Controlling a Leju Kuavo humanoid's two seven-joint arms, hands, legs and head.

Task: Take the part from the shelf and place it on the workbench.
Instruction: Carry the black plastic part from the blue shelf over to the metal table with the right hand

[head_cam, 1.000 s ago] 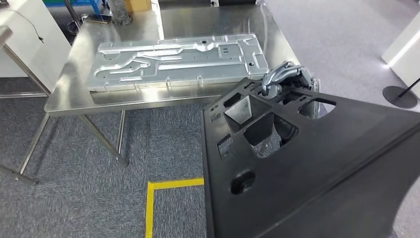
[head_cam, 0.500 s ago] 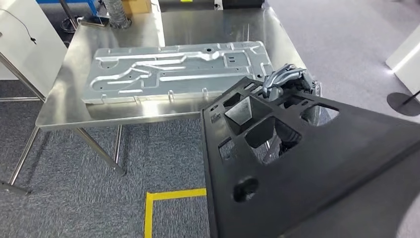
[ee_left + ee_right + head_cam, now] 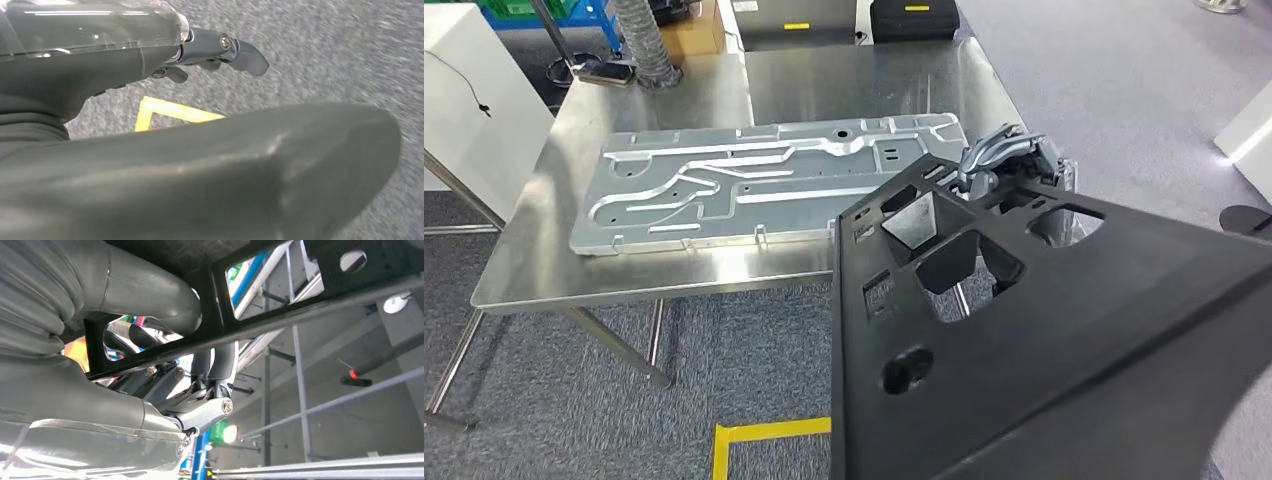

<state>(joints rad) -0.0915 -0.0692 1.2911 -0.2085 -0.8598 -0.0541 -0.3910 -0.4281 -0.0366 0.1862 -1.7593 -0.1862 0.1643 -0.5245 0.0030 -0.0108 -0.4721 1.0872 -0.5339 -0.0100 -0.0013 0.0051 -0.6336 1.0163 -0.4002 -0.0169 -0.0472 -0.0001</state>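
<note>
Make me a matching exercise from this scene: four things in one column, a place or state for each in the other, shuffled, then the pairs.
1. black plastic panel
2. stamped metal plate
3. yellow floor tape
4. right hand

A. marking a corner on the carpet
B. lying flat on the steel workbench
C. carried, tilted, over the workbench's near edge
D. gripping the panel's far edge

Pairs: 1-C, 2-B, 3-A, 4-D

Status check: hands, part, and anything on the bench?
Right hand grips black panel. Left hand under panel's edge. Panel not yet down. Metal plate occupies workbench.
</note>
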